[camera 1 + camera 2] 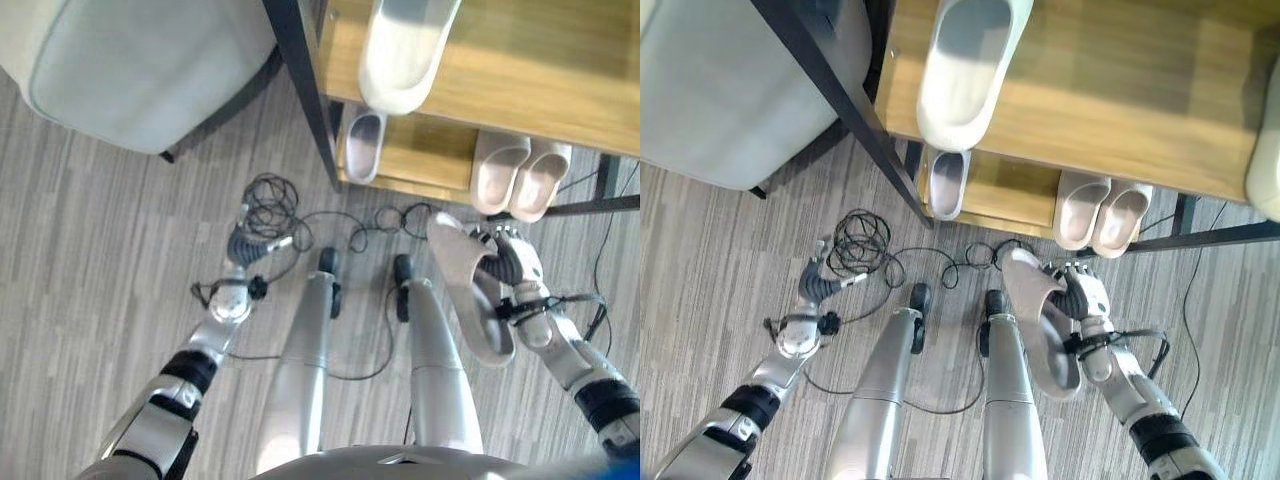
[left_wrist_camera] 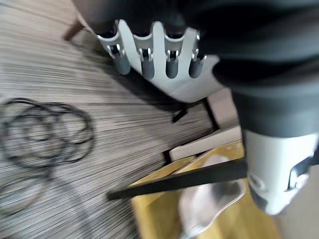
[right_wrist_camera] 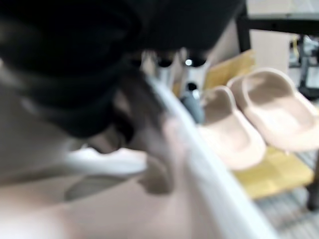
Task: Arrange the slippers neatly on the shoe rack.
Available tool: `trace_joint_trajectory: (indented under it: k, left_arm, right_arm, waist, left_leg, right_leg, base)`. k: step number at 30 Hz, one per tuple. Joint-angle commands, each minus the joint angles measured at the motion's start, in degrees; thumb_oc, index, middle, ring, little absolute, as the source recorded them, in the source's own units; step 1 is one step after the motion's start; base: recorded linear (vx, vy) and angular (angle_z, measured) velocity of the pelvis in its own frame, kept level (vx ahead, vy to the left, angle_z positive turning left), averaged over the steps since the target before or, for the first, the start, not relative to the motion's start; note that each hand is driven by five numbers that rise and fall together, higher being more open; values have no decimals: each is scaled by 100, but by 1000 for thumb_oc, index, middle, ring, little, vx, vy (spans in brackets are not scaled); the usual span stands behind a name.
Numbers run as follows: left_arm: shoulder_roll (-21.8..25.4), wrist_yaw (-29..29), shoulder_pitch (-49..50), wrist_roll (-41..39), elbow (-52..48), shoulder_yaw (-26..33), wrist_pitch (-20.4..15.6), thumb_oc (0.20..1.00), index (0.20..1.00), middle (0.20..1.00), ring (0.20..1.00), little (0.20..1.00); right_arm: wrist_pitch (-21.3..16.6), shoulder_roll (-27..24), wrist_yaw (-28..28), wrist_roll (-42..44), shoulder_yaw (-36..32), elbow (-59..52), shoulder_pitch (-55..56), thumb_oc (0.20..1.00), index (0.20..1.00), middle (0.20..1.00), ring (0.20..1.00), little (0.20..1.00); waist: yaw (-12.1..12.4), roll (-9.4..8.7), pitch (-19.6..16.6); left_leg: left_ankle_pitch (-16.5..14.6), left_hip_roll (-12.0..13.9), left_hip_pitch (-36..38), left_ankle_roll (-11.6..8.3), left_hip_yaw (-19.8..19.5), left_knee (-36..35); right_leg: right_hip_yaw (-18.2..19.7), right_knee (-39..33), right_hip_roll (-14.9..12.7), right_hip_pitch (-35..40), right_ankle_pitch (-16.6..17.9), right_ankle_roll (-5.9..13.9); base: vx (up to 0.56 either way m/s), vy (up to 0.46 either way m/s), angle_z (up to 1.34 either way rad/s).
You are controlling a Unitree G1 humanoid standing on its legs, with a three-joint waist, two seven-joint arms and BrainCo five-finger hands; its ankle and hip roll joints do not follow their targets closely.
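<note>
Right robot hand (image 1: 1085, 295) is clamped on a beige slipper (image 1: 1040, 325), held above the floor just in front of the shoe rack (image 1: 1110, 120). A beige pair (image 1: 1102, 217) sits on the rack's lower shelf. Left robot hand (image 1: 816, 283), fingers relaxed and apart, hangs empty left of the rack.

Both eye views look straight down from the head onto floor (image 1: 100, 250) and rack (image 1: 1090, 110); each wrist view looks closely along its hand toward the rack.
</note>
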Motion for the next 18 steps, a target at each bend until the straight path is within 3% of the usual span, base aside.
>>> trace_joint_trajectory:
  k: [1,9,13,18]
  left_arm:
    - [73,572,-214,377,-345,97,-177,1000,1000,1000,1000,1000]
    - [146,706,-532,621,-530,113,-37,1000,1000,1000,1000,1000]
    - [194,863,-571,1083,-483,24,60,1000,1000,1000,1000,1000]
    - [162,908,-527,1095,-620,34,53,1000,1000,1000,1000,1000]
  right_arm:
    - [125,-428,-289,-89,11,151,-174,200,200,200,200,200]
    - [397,-636,-392,-52,184,1073,-1126,200,200,200,200,200]
    - [422,-857,-416,-106,176,1057,-1507,200,200,200,200,200]
    - [470,-1043,-504,-91,142,1021,-1907,200,200,200,200,200]
  waist:
    - [52,257,-207]
    - [165,285,-270]
    - [199,275,-252]
    - [259,312,-272]
  left_leg:
    - [-395,-5,-244,12,-368,-52]
    - [-418,-64,-793,39,-311,43]
    - [-424,-74,-971,59,-260,86]
    - [-387,-126,-1171,61,-240,57]
  right_leg:
    - [-125,247,58,76,-528,-246]
    - [-83,432,74,-556,-514,-212]
    - [-70,468,58,-743,-500,-200]
    - [-88,428,33,-925,-469,-187]
  base:
    - [0,0,0]
    - [0,0,0]
    - [8,0,-1]
    - [12,-15,3]
